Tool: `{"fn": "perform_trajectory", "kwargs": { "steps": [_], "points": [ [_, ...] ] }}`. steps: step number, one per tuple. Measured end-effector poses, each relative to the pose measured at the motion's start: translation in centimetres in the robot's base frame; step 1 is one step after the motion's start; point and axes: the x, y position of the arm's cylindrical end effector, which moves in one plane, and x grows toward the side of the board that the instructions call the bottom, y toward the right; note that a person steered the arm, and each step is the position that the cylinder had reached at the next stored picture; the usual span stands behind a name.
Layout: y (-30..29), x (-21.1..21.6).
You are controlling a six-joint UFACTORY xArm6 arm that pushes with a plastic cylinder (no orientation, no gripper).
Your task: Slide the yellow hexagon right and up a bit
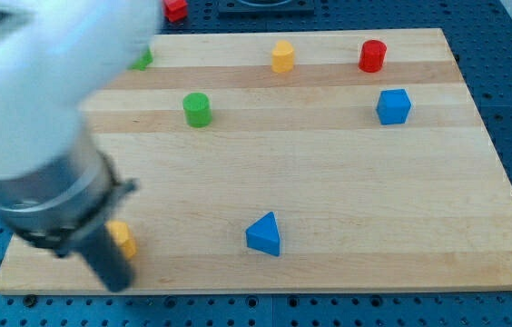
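A yellow block (123, 239) lies near the board's lower left corner, half hidden behind my dark rod, so I cannot make out its shape. My tip (116, 285) rests just below it and slightly to its left, touching or nearly touching it. A second yellow block (281, 56), which looks like a heart, stands near the view's top centre, far from the tip. The arm's big blurred body fills the view's upper left.
A green cylinder (197, 109) stands upper left of centre. A red cylinder (372, 55) and a blue cube (393, 105) are at the upper right. A blue triangle (264, 234) sits at the bottom centre. A green block (142, 60) peeks from behind the arm. A red block (175, 8) lies off the wooden board (347, 200).
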Motion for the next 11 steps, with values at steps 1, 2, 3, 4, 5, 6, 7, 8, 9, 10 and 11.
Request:
{"fn": "perform_trajectory", "kwargs": {
  "steps": [1,2,3,4,5,6,7,8,9,10,11],
  "points": [
    [-3.6,-3.3],
    [-0.8,-4.9],
    [-2.2,-1.7],
    [-4.7,-1.2],
    [-1.5,-1.2],
    [3.3,-1.1],
    [6.9,-1.0],
    [6.1,-3.6],
    [2.4,-4.2],
    [4.9,-4.4],
    [5.3,-6.1]
  ]
}}
